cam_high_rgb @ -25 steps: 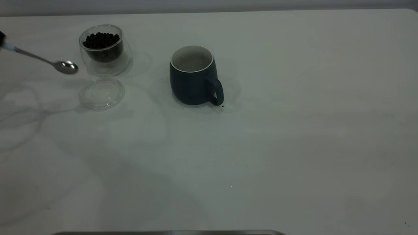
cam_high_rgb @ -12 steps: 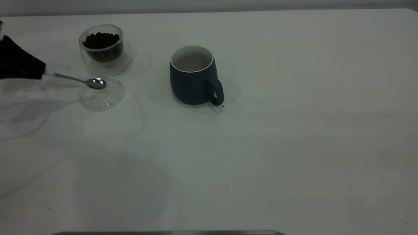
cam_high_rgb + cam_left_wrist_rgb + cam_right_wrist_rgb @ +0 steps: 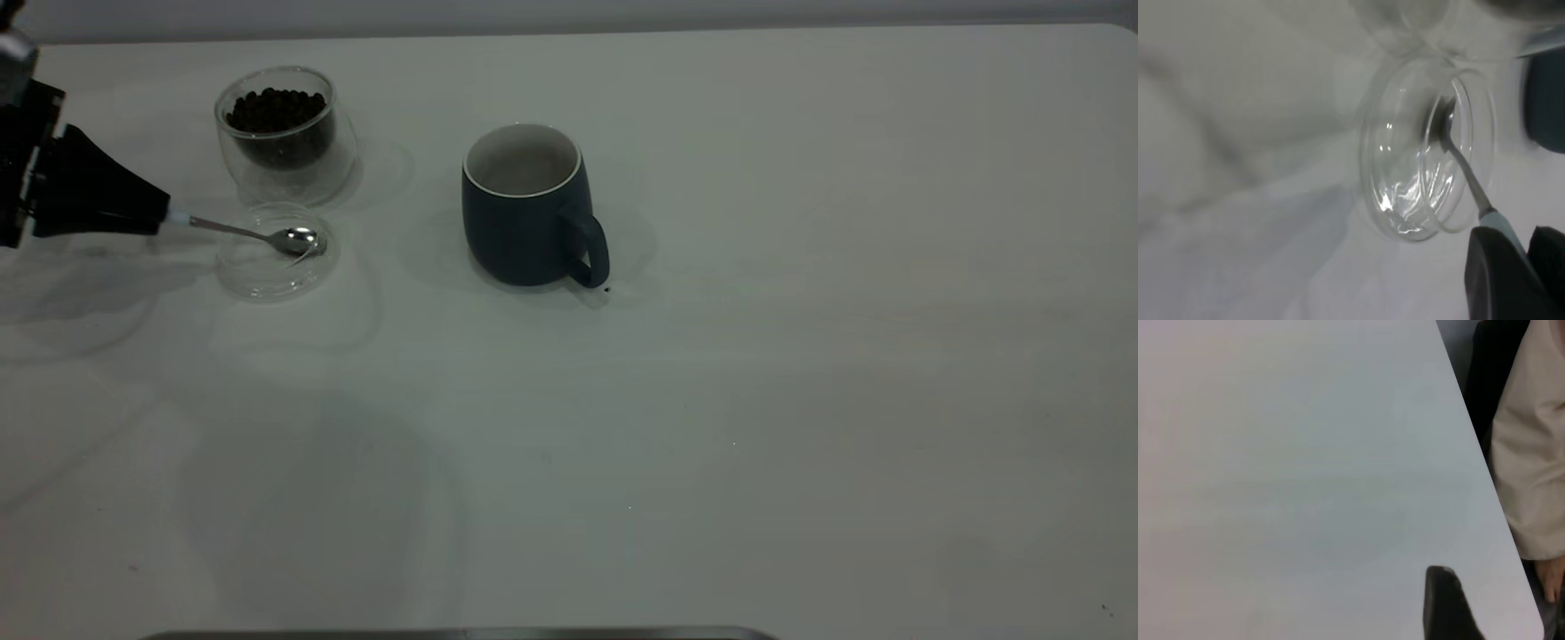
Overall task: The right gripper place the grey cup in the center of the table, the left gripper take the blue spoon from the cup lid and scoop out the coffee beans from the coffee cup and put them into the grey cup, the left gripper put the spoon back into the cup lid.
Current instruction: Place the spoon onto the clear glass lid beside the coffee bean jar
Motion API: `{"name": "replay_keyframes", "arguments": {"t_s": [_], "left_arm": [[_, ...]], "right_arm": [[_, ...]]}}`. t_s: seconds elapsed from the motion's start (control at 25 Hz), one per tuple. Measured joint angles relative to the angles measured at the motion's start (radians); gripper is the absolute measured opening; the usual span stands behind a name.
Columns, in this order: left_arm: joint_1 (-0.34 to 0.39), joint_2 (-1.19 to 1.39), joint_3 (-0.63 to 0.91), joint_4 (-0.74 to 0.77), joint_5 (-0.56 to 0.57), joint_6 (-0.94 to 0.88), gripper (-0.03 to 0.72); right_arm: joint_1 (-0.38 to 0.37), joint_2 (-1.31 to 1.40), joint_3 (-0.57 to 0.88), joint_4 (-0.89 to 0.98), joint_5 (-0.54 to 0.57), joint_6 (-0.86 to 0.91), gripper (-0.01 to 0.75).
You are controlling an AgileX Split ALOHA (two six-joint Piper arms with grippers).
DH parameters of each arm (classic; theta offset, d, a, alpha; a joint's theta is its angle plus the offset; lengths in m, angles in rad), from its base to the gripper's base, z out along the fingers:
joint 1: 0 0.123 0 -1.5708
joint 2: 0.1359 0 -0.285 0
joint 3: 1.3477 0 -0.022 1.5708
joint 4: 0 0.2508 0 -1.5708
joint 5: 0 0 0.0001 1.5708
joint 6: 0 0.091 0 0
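The left gripper (image 3: 156, 216) is clamped on the pale handle of the spoon (image 3: 267, 235) at the 9 o'clock edge of the table (image 3: 711, 400); the black fingers (image 3: 1501, 277) cover most of the handle, leaving only its tip and the metal neck exposed; the spoon extends toward 3 o'clock, and its bowl lies over the lid (image 3: 271, 258), near the lid's 2 o'clock rim; whether the bowl touches the lid cannot be told; the lid lies flat on the table, just beside the glass cup (image 3: 284, 133) at its 6 o'clock side; the glass cup stands upright and holds the beans (image 3: 276, 108); the mug (image 3: 529, 209) stands upright, well apart at 3 o'clock of the glass cup, its handle pointing toward 4 o'clock; one dark speck (image 3: 606, 289) lies on the table just beside the handle; the right gripper (image 3: 1445, 607) shows only one dark finger over bare table near an edge, so its state cannot be told; a person's light sleeve (image 3: 1531, 453) stands past that edge.
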Motion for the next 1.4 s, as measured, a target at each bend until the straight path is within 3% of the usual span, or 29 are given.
{"name": "replay_keyframes", "arguments": {"t_s": [0.96,1.4], "left_arm": [[-0.016,0.042,-0.002,-0.019,0.031,-0.003,0.133],[0.010,0.044,-0.002,-0.030,-0.009,-0.026,0.273]], "right_arm": [[0.000,0.000,0.000,0.000,0.000,0.000,0.364],[0.000,0.000,0.000,0.000,0.000,0.000,0.364]]}}
